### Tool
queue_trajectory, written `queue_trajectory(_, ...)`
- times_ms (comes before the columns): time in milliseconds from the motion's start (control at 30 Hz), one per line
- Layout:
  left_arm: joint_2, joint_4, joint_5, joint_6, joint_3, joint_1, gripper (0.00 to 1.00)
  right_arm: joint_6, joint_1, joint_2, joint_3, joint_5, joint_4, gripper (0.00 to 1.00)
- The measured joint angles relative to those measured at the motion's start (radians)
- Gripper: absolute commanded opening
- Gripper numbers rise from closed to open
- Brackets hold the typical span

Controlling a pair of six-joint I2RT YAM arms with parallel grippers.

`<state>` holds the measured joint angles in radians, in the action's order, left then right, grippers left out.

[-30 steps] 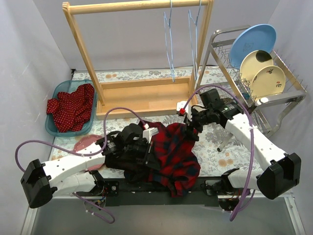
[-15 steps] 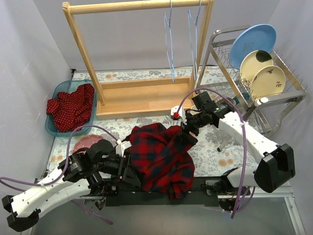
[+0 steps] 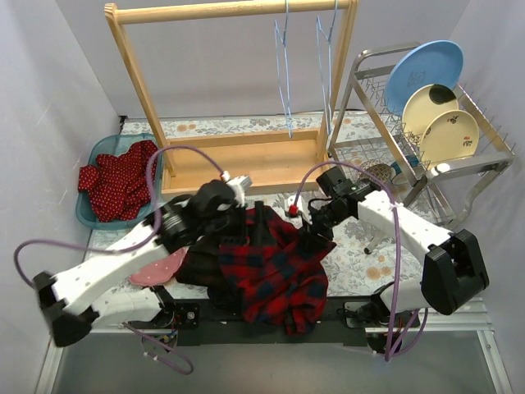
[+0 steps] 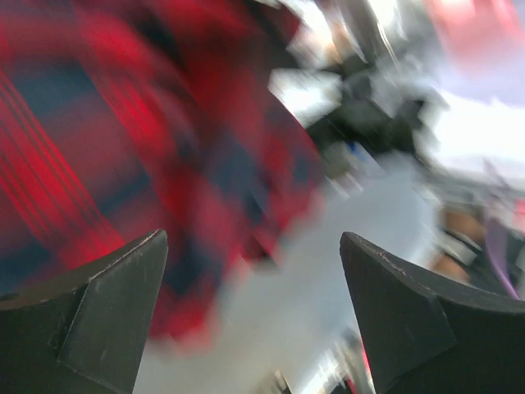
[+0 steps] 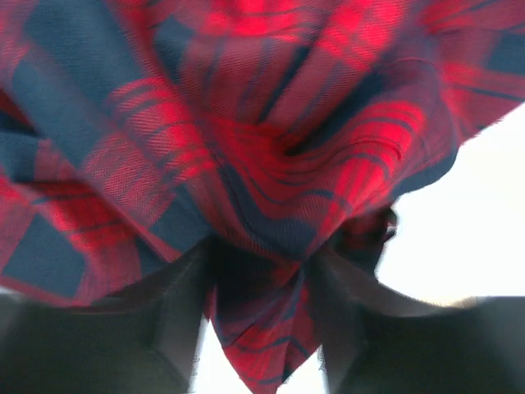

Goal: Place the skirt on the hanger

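Observation:
The skirt (image 3: 275, 267) is a red and navy plaid cloth, crumpled on the table between the two arms. My right gripper (image 3: 310, 228) is closing on the skirt's right edge, and in the right wrist view a fold of the skirt (image 5: 271, 164) lies between the dark fingers (image 5: 176, 320). My left gripper (image 3: 242, 213) hovers at the skirt's back left corner, open and holding nothing. The left wrist view is blurred, with the skirt (image 4: 123, 139) at the upper left beyond the spread fingers (image 4: 107, 304). Two blue wire hangers (image 3: 285, 78) hang from the wooden rack (image 3: 230, 10) at the back.
The wooden rack's base tray (image 3: 242, 164) lies just behind the skirt. A teal basin (image 3: 92, 156) with red dotted cloth stands at the far left. A pink plate (image 3: 156, 269) lies under the left arm. A wire dish rack (image 3: 484, 152) with plates stands at the right.
My left gripper has opened and let go of the skirt, then swung up to the skirt's back left. My right gripper is closing on the skirt's right edge.

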<state>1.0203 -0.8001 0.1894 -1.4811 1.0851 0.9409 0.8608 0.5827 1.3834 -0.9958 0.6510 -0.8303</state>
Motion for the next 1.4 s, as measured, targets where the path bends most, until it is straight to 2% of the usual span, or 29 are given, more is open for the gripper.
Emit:
queue_trajectory(33,0.078,0.031,-0.018,0.03,0.009,-0.027,0.86,0.023,0.003,-0.003,0.011,0.008,-0.012,0.16)
queue_trajectory(67,0.152,0.064,-0.028,0.057,0.01,-0.064,0.86,0.043,0.007,-0.007,0.021,0.014,-0.024,0.12)
queue_trajectory(233,0.378,0.21,0.009,0.163,-0.048,-0.344,0.83,0.127,0.014,-0.1,0.097,0.042,-0.062,0.07)
queue_trajectory(300,0.447,0.244,0.031,0.19,-0.05,-0.414,0.84,0.166,0.015,-0.145,0.119,0.061,-0.088,0.06)
queue_trajectory(367,0.507,0.278,0.066,0.214,-0.05,-0.429,0.91,0.204,0.018,-0.175,0.134,0.079,-0.121,0.06)
queue_trajectory(533,0.586,0.28,0.19,0.29,-0.021,-0.414,0.94,0.264,0.029,-0.172,0.161,0.093,-0.15,0.05)
queue_trajectory(667,0.56,0.25,0.213,0.332,-0.004,-0.409,0.94,0.272,0.029,-0.156,0.175,0.086,-0.147,0.05)
queue_trajectory(833,0.471,0.174,0.158,0.327,-0.016,-0.409,0.91,0.259,0.029,-0.164,0.176,0.073,-0.129,0.05)
queue_trajectory(867,0.452,0.166,0.143,0.321,-0.026,-0.409,0.89,0.255,0.029,-0.167,0.176,0.069,-0.125,0.05)
queue_trajectory(900,0.438,0.155,0.13,0.318,-0.036,-0.409,0.82,0.251,0.029,-0.168,0.175,0.066,-0.121,0.05)
queue_trajectory(1000,0.431,0.151,0.119,0.299,-0.073,-0.409,0.74,0.242,0.029,-0.168,0.175,0.063,-0.112,0.05)
queue_trajectory(1033,0.441,0.153,0.124,0.295,-0.083,-0.409,0.64,0.242,0.029,-0.168,0.175,0.063,-0.112,0.05)
queue_trajectory(1067,0.459,0.157,0.137,0.291,-0.087,-0.409,0.58,0.241,0.029,-0.167,0.174,0.063,-0.112,0.05)
queue_trajectory(1100,0.481,0.165,0.149,0.286,-0.088,-0.409,0.49,0.241,0.029,-0.165,0.173,0.063,-0.112,0.05)
queue_trajectory(1133,0.504,0.179,0.162,0.282,-0.088,-0.409,0.23,0.241,0.029,-0.163,0.173,0.064,-0.111,0.05)
queue_trajectory(1200,0.549,0.202,0.202,0.275,-0.087,-0.409,0.02,0.235,0.029,-0.161,0.171,0.066,-0.111,0.04)
queue_trajectory(1300,0.591,0.209,0.262,0.282,-0.085,-0.409,0.0,0.21,0.029,-0.151,0.137,0.058,-0.115,0.01)
queue_trajectory(1400,0.563,0.19,0.286,0.287,-0.075,-0.417,0.0,0.163,0.029,-0.137,0.04,0.027,-0.113,0.01)
